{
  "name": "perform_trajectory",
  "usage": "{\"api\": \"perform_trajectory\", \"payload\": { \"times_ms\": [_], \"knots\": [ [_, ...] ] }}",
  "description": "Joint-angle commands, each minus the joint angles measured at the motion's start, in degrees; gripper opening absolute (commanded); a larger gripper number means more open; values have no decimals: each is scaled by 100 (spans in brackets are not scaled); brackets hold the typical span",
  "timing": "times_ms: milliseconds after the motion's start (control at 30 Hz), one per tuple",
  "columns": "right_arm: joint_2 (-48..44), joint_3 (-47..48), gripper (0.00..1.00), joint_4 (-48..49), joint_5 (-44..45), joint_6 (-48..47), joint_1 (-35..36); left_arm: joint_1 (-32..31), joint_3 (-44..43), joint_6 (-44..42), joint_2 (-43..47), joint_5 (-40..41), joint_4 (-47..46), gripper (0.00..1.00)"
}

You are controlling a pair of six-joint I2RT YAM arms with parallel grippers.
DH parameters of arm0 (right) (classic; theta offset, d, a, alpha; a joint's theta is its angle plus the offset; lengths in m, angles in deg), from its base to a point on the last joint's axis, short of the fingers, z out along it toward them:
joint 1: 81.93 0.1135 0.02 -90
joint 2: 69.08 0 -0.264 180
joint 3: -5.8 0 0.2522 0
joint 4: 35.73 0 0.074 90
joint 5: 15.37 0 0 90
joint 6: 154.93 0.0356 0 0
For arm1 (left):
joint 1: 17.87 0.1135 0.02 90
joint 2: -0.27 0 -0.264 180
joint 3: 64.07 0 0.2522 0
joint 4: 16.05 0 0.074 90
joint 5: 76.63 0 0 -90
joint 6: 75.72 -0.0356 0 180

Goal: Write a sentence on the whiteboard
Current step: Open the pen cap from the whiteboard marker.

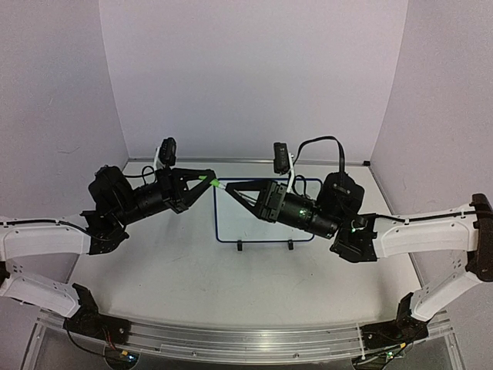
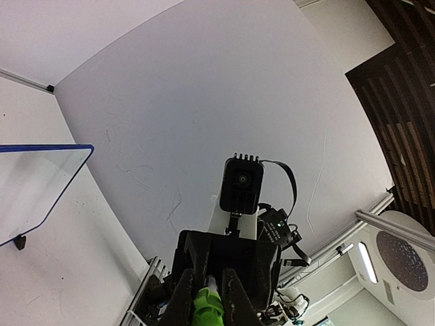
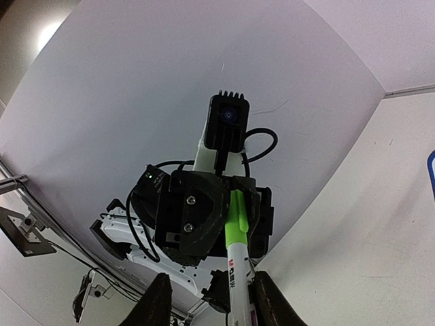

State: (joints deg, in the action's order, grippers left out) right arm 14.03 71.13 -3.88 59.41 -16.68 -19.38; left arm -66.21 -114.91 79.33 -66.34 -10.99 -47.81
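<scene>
The whiteboard [image 1: 254, 230] stands on its black clip feet at the table's middle, its blue frame corner also in the left wrist view [image 2: 47, 146]. No sentence shows on it. A marker [image 3: 239, 272] with a white body and a green cap [image 1: 206, 179] hangs in the air over the board's top left corner. My left gripper [image 1: 209, 179] is shut on the green cap [image 2: 207, 309]. My right gripper [image 1: 227, 187] faces it; its fingers [image 3: 158, 302] stand wide apart, with the white body between them, close against one finger.
Pale walls close the table at the back and both sides. Both arms reach inward from the near corners and meet above the board. A metal rail [image 1: 231, 339] runs along the near edge.
</scene>
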Motion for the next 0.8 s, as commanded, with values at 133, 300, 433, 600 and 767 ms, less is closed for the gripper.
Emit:
{"api": "perform_trajectory", "payload": {
  "times_ms": [133,300,433,600,767],
  "knots": [
    [-61,80,29,308,19,18,12,-27,-99,25,15,-87,-62,0],
    [-58,78,20,310,48,35,9,-27,-104,14,-6,-85,-62,0],
    [-35,77,5,263,118,75,12,-24,-106,7,-31,-84,-61,0],
    [-63,-74,0,242,324,138,11,-27,-116,-34,-50,83,-108,0],
    [-260,-424,0,242,534,192,-48,-24,-94,-190,130,759,-84,0]
  ]
}}
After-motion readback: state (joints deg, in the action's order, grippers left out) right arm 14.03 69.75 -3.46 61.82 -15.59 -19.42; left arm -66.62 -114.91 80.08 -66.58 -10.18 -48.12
